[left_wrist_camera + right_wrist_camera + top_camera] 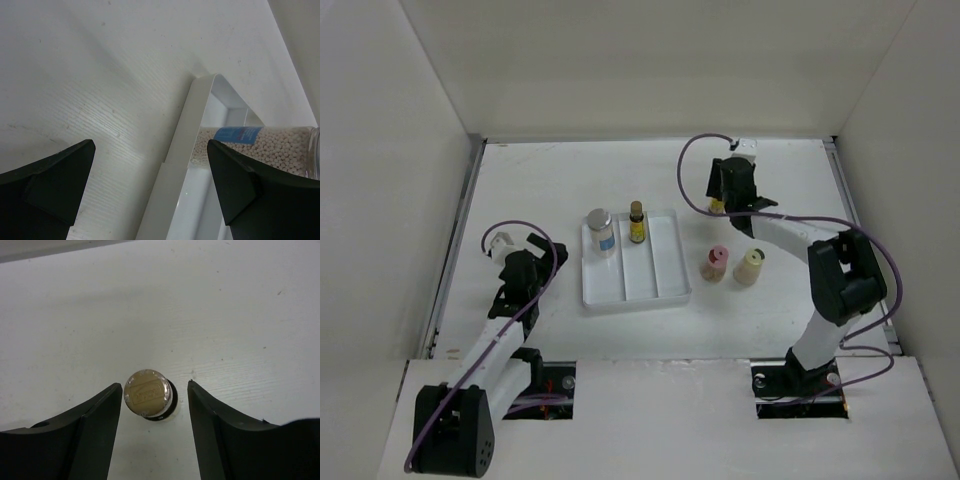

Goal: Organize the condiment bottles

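From the top camera I see the white tray [670,255] in the middle of the desk [540,180]. At the far end of the tray stand the clear silver-capped bottle [600,228], in the left compartment, and the first brown bottle [637,222], in the middle compartment. To the right of the tray, on the desk, the pink bottle [715,263] and the cream bottle [750,267] stand upright, near each other. The second brown bottle [717,207] stands beyond the tray's far right corner, under the right jaws. The left jaws are to the left of the tray, apart from it. In the left wrist camera the left jaws are wide, with only the desk and a corner of the tray rim between the two fingers [50,185]; the clear bottle shows white beads inside the tray. In the right wrist camera the right jaws are at a middle width around the gold cap of the second brown bottle. A gap shows on one side; on the other side I cannot tell if the finger touches.
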